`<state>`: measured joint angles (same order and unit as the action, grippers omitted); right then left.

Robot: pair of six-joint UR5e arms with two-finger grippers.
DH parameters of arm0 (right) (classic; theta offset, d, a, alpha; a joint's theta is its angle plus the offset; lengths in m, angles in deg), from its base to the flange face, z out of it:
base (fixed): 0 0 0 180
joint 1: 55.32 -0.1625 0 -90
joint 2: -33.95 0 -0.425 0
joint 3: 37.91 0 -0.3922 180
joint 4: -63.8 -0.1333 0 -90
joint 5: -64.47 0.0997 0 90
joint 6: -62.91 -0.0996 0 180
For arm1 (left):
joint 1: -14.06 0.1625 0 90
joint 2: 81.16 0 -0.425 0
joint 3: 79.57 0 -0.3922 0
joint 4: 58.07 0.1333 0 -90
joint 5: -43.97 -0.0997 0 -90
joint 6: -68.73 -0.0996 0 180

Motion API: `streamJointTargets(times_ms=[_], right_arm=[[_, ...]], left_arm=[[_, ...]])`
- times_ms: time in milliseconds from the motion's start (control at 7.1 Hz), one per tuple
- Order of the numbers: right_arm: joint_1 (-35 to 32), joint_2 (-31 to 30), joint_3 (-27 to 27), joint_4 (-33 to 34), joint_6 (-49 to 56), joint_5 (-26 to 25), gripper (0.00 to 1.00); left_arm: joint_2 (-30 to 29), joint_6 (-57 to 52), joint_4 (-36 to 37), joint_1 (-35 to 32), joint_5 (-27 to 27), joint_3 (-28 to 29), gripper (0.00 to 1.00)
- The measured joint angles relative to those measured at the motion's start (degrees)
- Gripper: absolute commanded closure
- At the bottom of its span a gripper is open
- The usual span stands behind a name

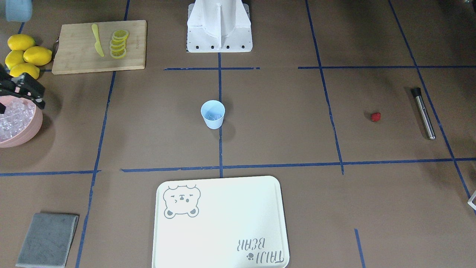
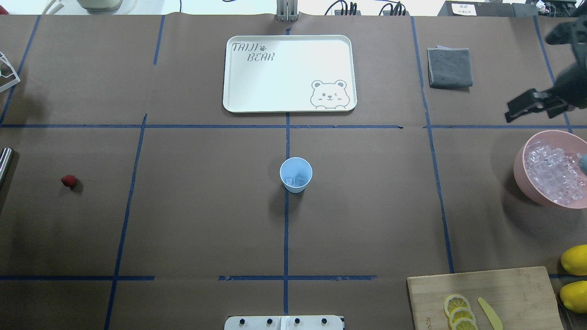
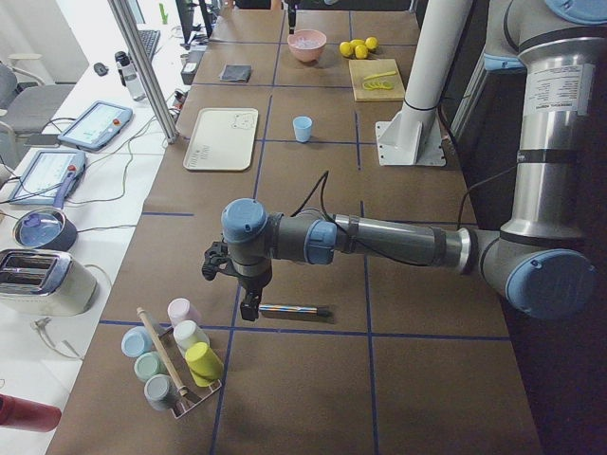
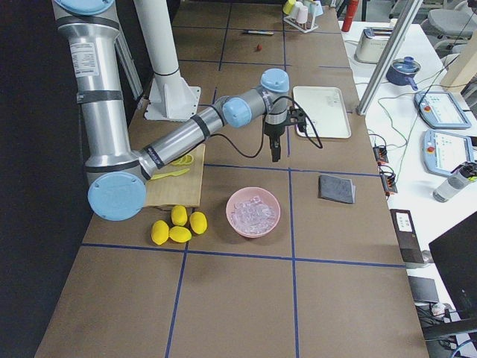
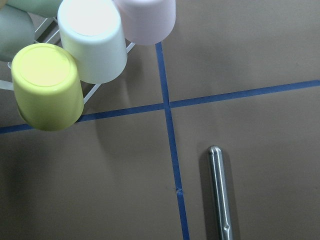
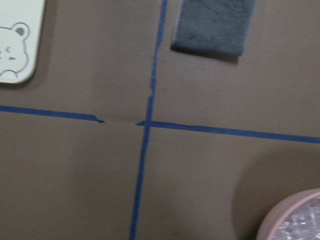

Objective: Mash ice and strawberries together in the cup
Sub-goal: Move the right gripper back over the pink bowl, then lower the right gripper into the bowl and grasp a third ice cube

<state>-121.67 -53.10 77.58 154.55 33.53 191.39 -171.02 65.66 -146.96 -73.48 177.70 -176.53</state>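
Strawberry [image 2: 69, 181] lies well left of cup [image 2: 296, 174] (ice [image 2: 296, 181] already in it); left gripper [image 3: 249, 308], further left over metal rod [image 1: 424, 113], is nearer than right gripper [image 2: 527, 105]; can't tell either's grip.

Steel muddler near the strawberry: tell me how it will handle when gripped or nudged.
The muddler looks like a rigid, polished metal rod, so it probably stays stiff but may slip in a grip. It is round and lies flat on the table, so a sideways nudge would likely roll it. Probably heavy for its thickness.
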Motion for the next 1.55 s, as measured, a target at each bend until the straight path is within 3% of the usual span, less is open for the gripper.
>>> streamJointTargets(times_ms=[423,845,1550], right_arm=[[-1.6,-6.3,-7.3,-9.4,2.0,0.5,0.00],[-0.7,-6.4,-13.4,-10.6,2.0,0.4,0.06],[1.9,-6.5,-15.9,-10.8,2.5,-0.1,0.17]], left_arm=[[0.0,0.0,0.0,0.0,0.4,-0.2,0.00],[0.0,0.0,0.0,0.0,0.5,-0.2,0.00],[0.0,0.0,0.0,0.0,0.5,-0.2,0.00]])
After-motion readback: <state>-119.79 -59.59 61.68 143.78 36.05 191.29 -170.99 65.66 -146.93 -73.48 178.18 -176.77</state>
